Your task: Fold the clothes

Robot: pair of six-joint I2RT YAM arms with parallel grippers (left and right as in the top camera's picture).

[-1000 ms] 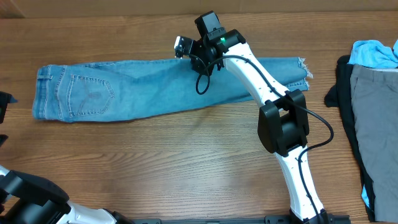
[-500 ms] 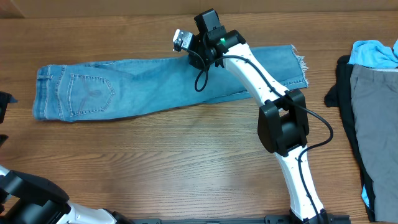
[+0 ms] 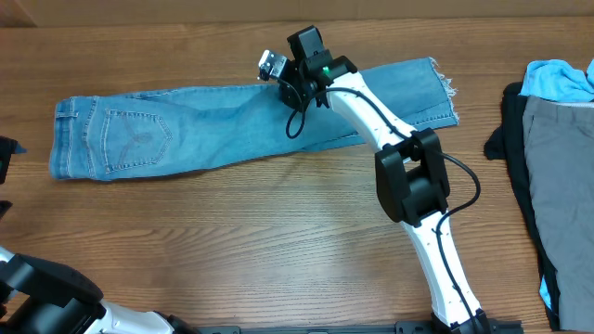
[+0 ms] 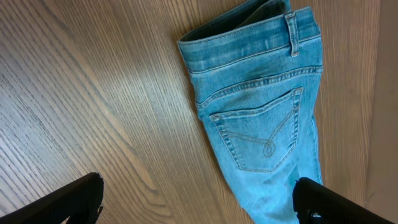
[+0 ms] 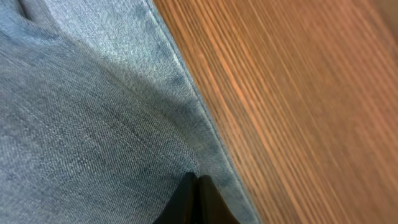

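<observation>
The light-blue denim jeans lie flat across the far half of the wooden table, waistband and back pocket to the left, frayed hems to the right. My right gripper is over the far edge of the legs near the middle. In the right wrist view its fingers are pressed together on the denim near the side edge of the leg. My left gripper is open wide and empty, hovering above the table beside the waistband and pocket.
A pile of other garments lies at the right edge: a sky-blue one, a grey one and a black one. The left arm's base is at the near left. Bare wood fills the near side.
My right gripper has moved a little to the far left, and the jeans' hem end has swung with it toward the far edge. The left arm has not moved.
</observation>
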